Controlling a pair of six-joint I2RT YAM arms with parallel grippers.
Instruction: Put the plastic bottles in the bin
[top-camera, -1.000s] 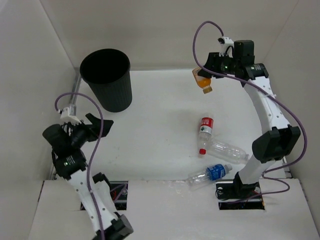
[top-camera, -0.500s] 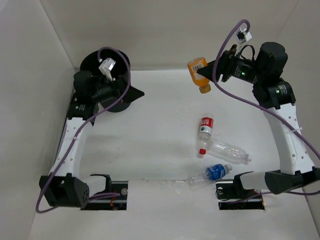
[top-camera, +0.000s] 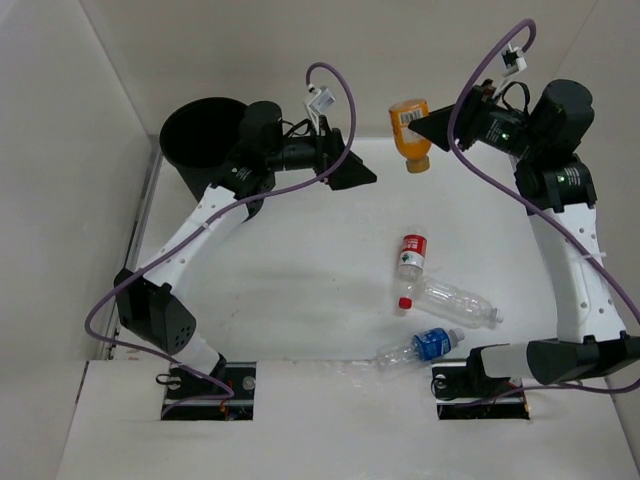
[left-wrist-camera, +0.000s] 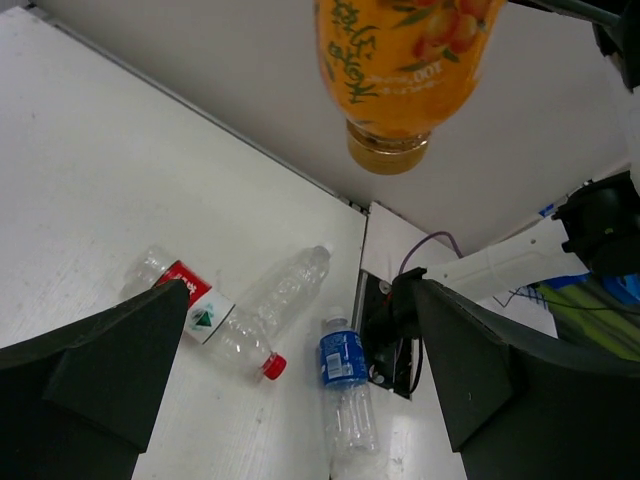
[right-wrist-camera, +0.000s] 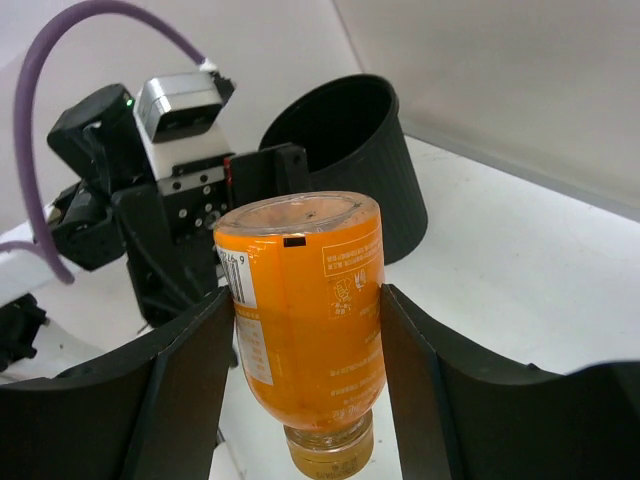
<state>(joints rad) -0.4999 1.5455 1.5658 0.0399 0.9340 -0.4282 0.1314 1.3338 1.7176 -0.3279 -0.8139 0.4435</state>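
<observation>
Right tool (right-wrist-camera: 300, 300) clamps the orange bottle (top-camera: 410, 122) cap-down, right of the bin (top-camera: 168, 130); left tool (top-camera: 360, 176) (spread wide, nearer the bin) should grip squarely before any release.

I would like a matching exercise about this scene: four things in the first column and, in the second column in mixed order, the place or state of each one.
Column one
1. orange bottle
2. bin
3. blue-label bottle
4. left gripper

Column two
A. open, holding nothing
B. lying on its side on the table
C. standing upright at the far left
D. held cap down in the right gripper

Pairs: 1-D, 2-C, 3-B, 4-A
</observation>
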